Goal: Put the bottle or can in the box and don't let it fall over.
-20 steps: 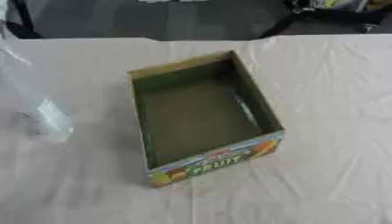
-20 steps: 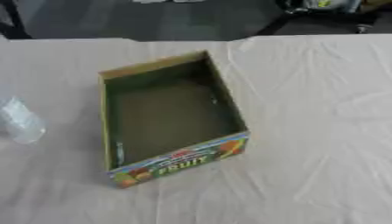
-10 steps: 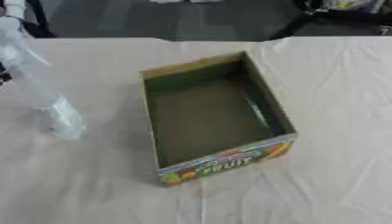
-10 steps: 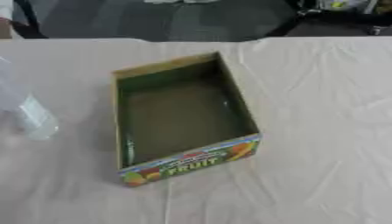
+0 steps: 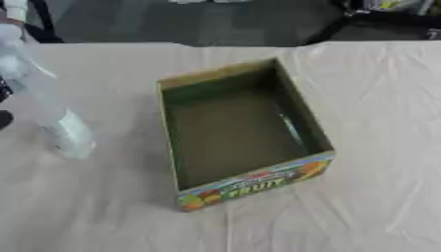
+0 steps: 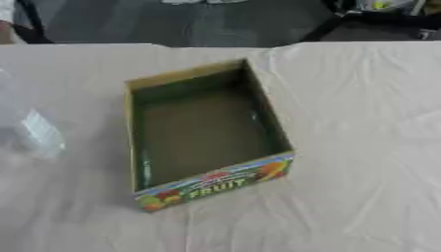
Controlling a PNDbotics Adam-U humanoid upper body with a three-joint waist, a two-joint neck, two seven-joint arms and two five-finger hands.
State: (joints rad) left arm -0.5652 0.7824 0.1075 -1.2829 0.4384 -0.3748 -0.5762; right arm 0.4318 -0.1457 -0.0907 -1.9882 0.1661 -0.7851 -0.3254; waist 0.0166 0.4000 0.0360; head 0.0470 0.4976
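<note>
a clear bottle [image 5: 47, 106] stands upright on the cloth-covered table [image 5: 379, 147], left of the open box [image 5: 241, 133] and apart from it. dark parts of the left hand [image 5: 4, 103] show at the left edge beside the bottle; finger state cannot be determined. the box holds nothing.
</note>
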